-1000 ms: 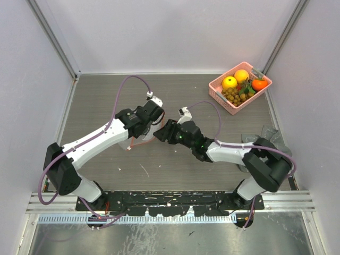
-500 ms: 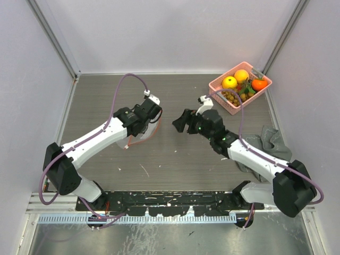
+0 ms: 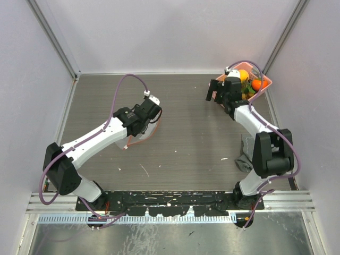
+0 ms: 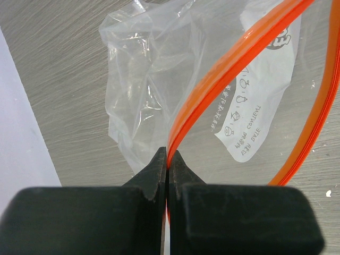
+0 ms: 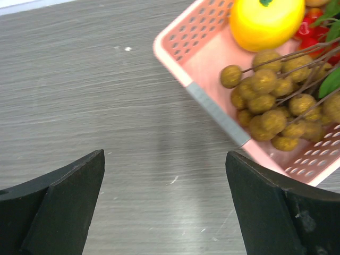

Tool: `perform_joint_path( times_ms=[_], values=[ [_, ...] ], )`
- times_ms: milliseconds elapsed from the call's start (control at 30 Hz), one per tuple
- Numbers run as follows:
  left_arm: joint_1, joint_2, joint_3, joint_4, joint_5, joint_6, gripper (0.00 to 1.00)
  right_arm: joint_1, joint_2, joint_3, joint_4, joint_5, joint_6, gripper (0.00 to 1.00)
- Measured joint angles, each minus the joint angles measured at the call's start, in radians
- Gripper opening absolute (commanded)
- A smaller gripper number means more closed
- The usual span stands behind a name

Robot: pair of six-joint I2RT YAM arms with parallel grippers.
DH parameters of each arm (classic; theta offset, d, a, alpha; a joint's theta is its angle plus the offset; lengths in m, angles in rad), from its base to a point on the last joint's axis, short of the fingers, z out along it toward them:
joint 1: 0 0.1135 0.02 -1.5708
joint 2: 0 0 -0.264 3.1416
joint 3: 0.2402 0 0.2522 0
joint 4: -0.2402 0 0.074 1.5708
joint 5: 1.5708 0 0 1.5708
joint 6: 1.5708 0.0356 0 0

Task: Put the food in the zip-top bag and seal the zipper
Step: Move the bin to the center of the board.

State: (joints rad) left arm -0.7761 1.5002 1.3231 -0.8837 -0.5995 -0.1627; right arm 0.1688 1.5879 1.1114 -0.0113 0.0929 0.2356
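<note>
My left gripper [image 3: 153, 118] is shut on the red-orange zipper [image 4: 223, 79] of the clear zip-top bag [image 4: 143, 79]. The bag [image 3: 141, 134] hangs open over the table at centre left. My right gripper [image 3: 214, 93] is open and empty, just left of the pink basket [image 3: 267, 81] at the back right. In the right wrist view the gripper [image 5: 164, 155] hovers over bare table near the basket's corner [image 5: 180, 37]. Inside lie a yellow round fruit [image 5: 265, 21] and a bunch of small brown balls [image 5: 271, 106]. Two orange fruits [image 3: 259, 84] show from above.
A grey cloth [image 3: 246, 151] lies at the right edge, partly under my right arm. Grey walls close in the table on the left, back and right. Green leaves and red bits [image 5: 305, 29] lie among the fruit.
</note>
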Motion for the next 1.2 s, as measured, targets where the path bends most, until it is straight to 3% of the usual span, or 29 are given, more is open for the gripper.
perform_joint_path(
  times_ms=[300,767,1200],
  values=[
    [0.013,0.0,0.0,-0.007,0.031,0.0,0.0,-0.1,0.156,0.076,-0.044,0.034,-0.057,1.0],
    [0.013,-0.007,0.0,-0.008,0.05,0.0,0.0,-0.096,0.2,0.08,-0.076,-0.012,-0.043,1.0],
    [0.014,-0.032,0.0,-0.008,0.059,0.0,0.0,0.119,0.17,0.056,-0.122,-0.037,0.084,1.0]
  ],
)
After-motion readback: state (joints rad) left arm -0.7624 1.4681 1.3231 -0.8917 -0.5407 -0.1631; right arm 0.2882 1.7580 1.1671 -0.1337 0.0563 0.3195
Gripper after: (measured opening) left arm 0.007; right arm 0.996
